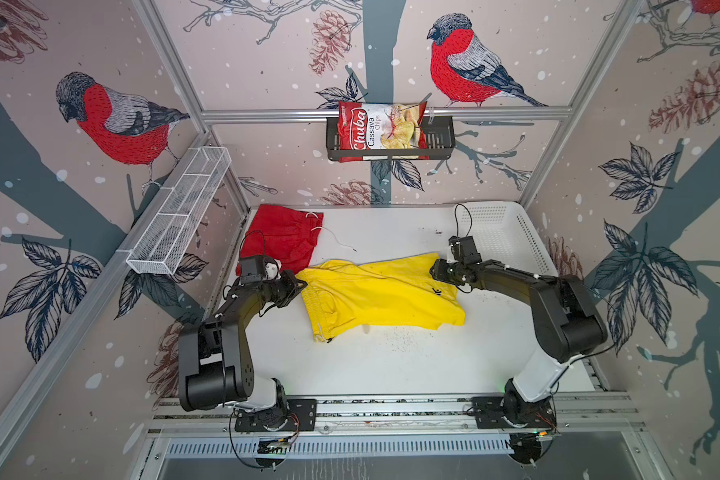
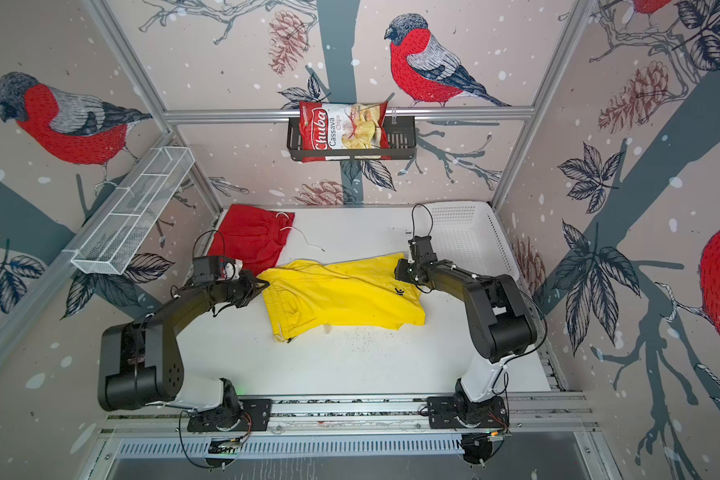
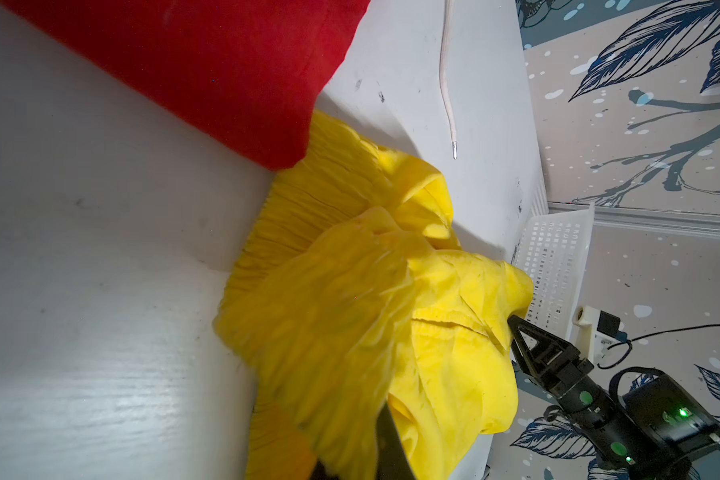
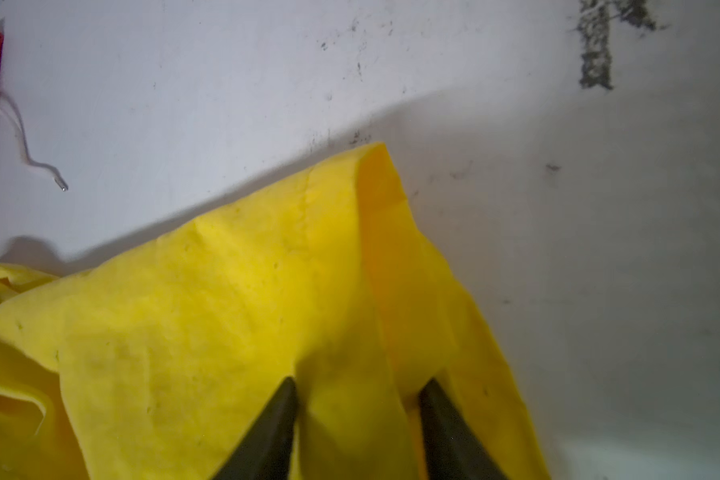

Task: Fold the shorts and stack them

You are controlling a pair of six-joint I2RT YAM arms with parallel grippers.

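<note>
Yellow shorts [image 4: 225, 311] fill much of the lower part of the right wrist view. The two dark tips of the right gripper [image 4: 359, 380] stand a little apart with a raised fold of the cloth between them. Whether they already pinch it I cannot tell.

In the left wrist view the same cloth is bunched and blurred. It hides all of the left gripper except one dark finger [image 3: 385, 440]. The left gripper [image 1: 299, 286] is clenched on the waistband corner of the shorts.

In both top views the yellow shorts [image 1: 375, 295] lie spread across the middle of the white table [image 1: 391, 365]. The waistband is to the left and a small black mark [image 1: 437, 292] sits near the right hem.

The red shorts [image 1: 281, 239] lie at the far left corner, folded, just beside the yellow pair. Their near corner is hidden behind the left wrist camera, and a white cord [image 1: 341, 241] trails from them onto the table.

Both arms rise from bases at the near edge with their elbows out to the sides. Their forearms are low and point inward at opposite ends of the yellow shorts.

A white basket [image 1: 504, 232] sits at the far right corner, partly behind the right arm. A chips bag [image 1: 381, 131] stands in a black rack [image 1: 441, 141] on the back wall.
</note>
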